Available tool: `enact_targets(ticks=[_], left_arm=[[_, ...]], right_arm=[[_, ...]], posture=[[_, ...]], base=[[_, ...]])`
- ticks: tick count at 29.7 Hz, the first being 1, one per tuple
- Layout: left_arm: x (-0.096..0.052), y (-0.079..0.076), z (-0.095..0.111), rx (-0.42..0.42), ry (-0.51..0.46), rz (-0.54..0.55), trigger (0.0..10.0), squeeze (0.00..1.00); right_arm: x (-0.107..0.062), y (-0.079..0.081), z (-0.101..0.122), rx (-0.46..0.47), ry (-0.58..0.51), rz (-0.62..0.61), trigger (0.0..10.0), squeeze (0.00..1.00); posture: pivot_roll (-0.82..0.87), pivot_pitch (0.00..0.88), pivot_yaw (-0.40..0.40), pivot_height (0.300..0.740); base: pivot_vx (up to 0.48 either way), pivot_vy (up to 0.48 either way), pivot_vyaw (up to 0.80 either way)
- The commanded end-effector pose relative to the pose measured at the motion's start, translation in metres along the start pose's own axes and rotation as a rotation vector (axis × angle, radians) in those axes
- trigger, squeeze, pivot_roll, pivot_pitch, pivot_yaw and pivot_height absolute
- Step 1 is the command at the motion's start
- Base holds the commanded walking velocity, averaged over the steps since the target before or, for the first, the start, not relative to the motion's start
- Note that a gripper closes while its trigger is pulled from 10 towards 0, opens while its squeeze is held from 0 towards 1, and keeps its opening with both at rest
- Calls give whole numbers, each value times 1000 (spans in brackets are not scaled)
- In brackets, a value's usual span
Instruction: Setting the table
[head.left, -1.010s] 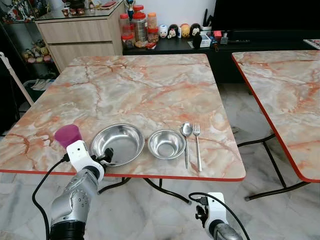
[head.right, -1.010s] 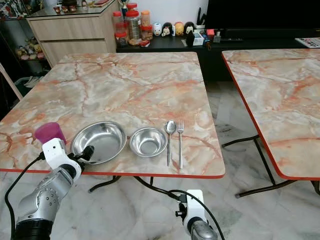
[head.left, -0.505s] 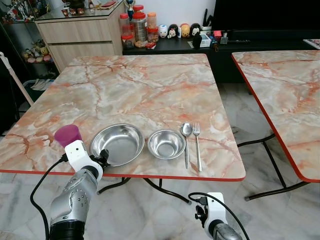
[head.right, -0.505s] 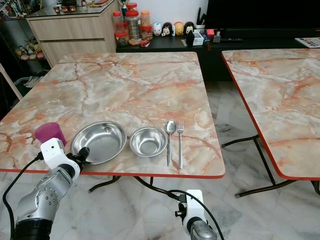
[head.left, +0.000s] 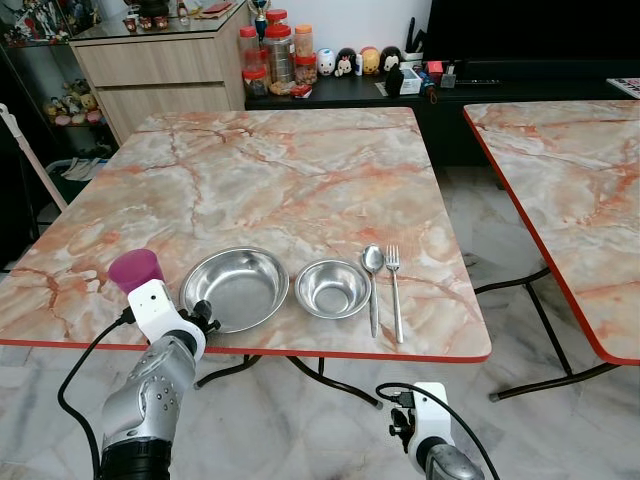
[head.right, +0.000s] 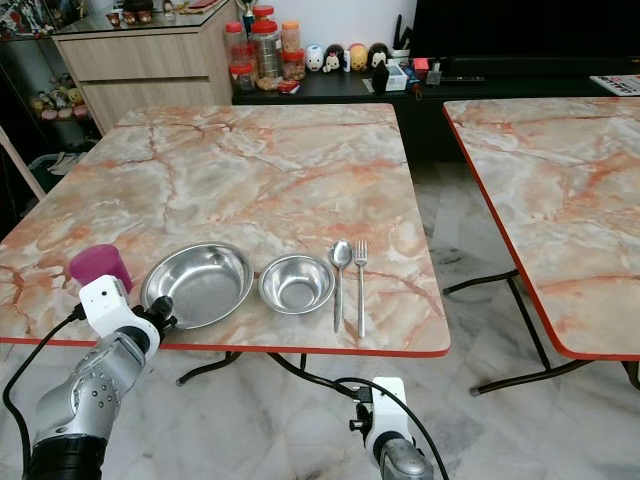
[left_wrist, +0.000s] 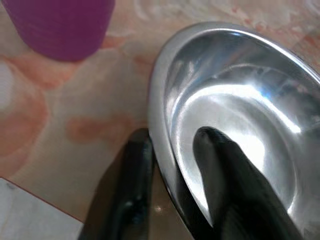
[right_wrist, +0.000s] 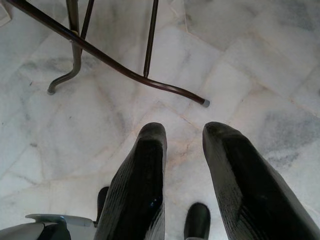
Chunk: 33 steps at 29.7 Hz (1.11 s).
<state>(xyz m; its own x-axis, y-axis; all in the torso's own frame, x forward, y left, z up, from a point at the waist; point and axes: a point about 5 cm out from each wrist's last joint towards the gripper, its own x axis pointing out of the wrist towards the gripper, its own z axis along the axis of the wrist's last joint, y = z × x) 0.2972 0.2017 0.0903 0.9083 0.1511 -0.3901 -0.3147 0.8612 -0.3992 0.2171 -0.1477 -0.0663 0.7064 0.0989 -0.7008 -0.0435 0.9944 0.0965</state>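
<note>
We see our left tool (left_wrist: 172, 165) at the near edge of the tabletop (head.left: 300, 180), its fingers (left_wrist: 135, 200) spread apart and straddling the near rim of the big steel bowl (head.left: 236, 287): one finger lies inside the bowl, the other outside against the marble. They do not look pressed onto the rim. Just to the left of this tool stands a purple cup (head.left: 136, 270), close beside the white wrist housing and near the bowl, with a gap between. To the tool's right, past the big bowl, sits a smaller steel bowl (head.left: 333, 287), then a spoon (head.left: 373, 285) and a fork (head.left: 395, 290) lying side by side, handles toward us. Nothing lies between the tool and the big bowl.

Our left arm (head.left: 150, 395) rises from below the table edge, bent, its wrist angled up and forward toward the bowl, a black cable looping beside it.

Our right tool (right_wrist: 182, 150) hangs low in front of the table, fingers parted and pointing down at the marble floor (right_wrist: 250, 65), near a dark table leg (right_wrist: 125, 70). Further right stands a second tabletop (head.left: 570, 170).
</note>
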Motion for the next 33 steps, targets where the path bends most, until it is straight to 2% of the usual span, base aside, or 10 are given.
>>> enact_targets(ticks=[1,11,19,24,25,27,28,30,31,33], left_arm=[[-1,-2,7,16,-18,12,0,0],[-3,-9,17,32,-43,13,0,0],[-5,-5,17,26,-47,33,0,0],[-8,-14,29,-54,-134,-39,0,0],[-10,-19,34,-117,-165,-82,0,0],[-11,-22,39,-163,-186,-111,0,0],[-12,-25,41,-181,-195,-135,941,0],[-14,-31,44,-228,-207,-188,8863,0],[-15,-34,45,-249,-211,-216,10000,0],[-16,-35,45,-287,-213,-236,10000,0]], right_arm=[[1,4,2,-8,6,9,10000,0],[2,8,2,-17,10,24,10000,0],[2,9,2,-13,11,23,10000,0],[2,8,3,-13,10,21,10000,0],[2,8,3,-14,9,21,10000,0],[2,8,3,-14,9,21,10000,0],[2,8,3,-14,9,22,10000,0],[2,8,4,-14,7,22,10000,0],[2,8,4,-14,6,22,10000,0],[2,8,4,-14,5,22,10000,0]], posture=[[83,0,46,740],[92,0,51,740],[96,0,52,740],[101,0,47,740],[102,0,42,740],[104,0,42,740],[104,0,42,740],[104,0,41,740],[105,0,40,740],[105,0,40,740]], base=[[0,0,0],[0,0,0],[0,0,0],[0,0,0],[0,0,0],[0,0,0],[0,0,0],[0,0,0],[0,0,0],[0,0,0]])
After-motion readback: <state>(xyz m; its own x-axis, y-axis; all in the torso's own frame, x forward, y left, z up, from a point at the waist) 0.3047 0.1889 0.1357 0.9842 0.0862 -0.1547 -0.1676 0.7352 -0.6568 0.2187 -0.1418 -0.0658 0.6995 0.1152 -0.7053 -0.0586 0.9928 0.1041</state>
